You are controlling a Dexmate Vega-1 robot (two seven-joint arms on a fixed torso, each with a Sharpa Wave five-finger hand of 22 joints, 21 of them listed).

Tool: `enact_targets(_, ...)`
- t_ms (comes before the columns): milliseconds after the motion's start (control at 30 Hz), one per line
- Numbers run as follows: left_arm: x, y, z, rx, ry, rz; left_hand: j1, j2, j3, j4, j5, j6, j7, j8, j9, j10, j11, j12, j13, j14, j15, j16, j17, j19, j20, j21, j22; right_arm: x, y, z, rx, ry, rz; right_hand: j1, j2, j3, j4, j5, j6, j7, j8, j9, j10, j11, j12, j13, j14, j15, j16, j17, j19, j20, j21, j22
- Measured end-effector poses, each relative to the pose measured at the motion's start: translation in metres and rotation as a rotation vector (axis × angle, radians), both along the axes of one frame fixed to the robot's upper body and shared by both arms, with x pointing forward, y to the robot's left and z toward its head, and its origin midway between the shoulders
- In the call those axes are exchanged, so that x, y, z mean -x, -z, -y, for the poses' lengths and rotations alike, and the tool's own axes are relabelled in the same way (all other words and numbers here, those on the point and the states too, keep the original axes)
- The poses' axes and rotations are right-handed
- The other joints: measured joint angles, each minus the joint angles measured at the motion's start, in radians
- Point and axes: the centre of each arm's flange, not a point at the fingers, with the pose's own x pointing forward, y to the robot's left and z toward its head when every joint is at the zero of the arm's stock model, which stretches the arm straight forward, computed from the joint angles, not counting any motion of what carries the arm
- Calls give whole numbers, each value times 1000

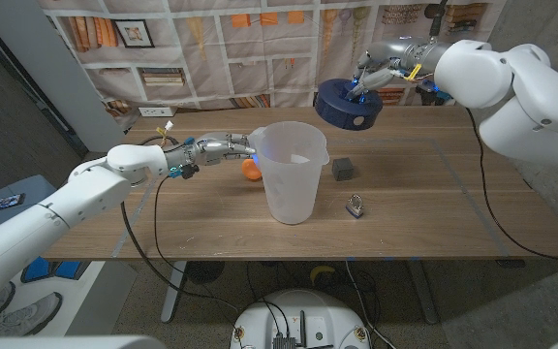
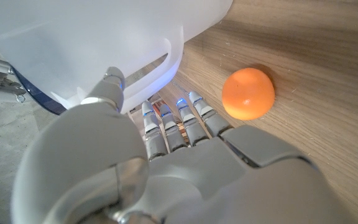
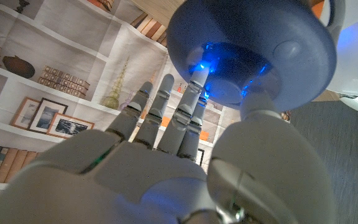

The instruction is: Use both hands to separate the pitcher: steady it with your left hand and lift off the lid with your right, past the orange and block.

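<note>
Lid [image 1: 349,103]: we note it pinched in our right hand [image 1: 374,76], aloft beyond the block [image 1: 343,169], while our left hand [image 1: 223,147] is open by the pitcher [image 1: 291,171] handle.

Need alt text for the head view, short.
The right hand holds the dark blue lid in the air above the table's far edge, while the left hand is beside the open translucent pitcher. An orange and dark block flank it.
</note>
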Motion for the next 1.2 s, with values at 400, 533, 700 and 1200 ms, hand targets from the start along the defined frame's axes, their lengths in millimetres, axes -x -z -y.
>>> enact_targets(400,-2,2,-6,49,12,-18,-68,14,-25,17,0,-70,2,0,-5,-113,24,0,-1,-111,29,0,0,-76,30,-8,0,-17,7,16,-42,46,-5,0,0,0,0,0,0,0,1,0,0,0,0,0,0,0,0,0,0,0,0,0)
enact_targets(533,-3,3,-8,65,10,-21,-82,16,-33,18,0,-96,4,0,-5,-139,25,0,-5,-134,34,0,0,-93,27,-8,0,-22,9,21,-54,59,0,0,0,0,0,0,0,0,1,0,0,0,-4,0,0,0,0,0,0,0,0,0)
enact_targets(700,-4,5,-12,107,1,-21,-97,21,-38,22,0,-119,-2,0,-5,-155,30,0,-5,-152,37,0,0,-105,26,-8,0,-29,13,28,-65,77,2,0,0,0,0,0,0,0,1,0,0,0,-4,0,0,0,0,2,0,0,0,0)
enact_targets(1200,-6,14,-22,218,-39,-13,-139,37,-46,30,0,-119,-2,0,-7,-160,25,5,-5,-161,28,4,0,-142,-12,-8,0,-53,23,48,-87,134,9,-12,12,-2,-2,0,0,0,1,0,4,0,-5,5,4,4,0,2,7,-7,0,0)
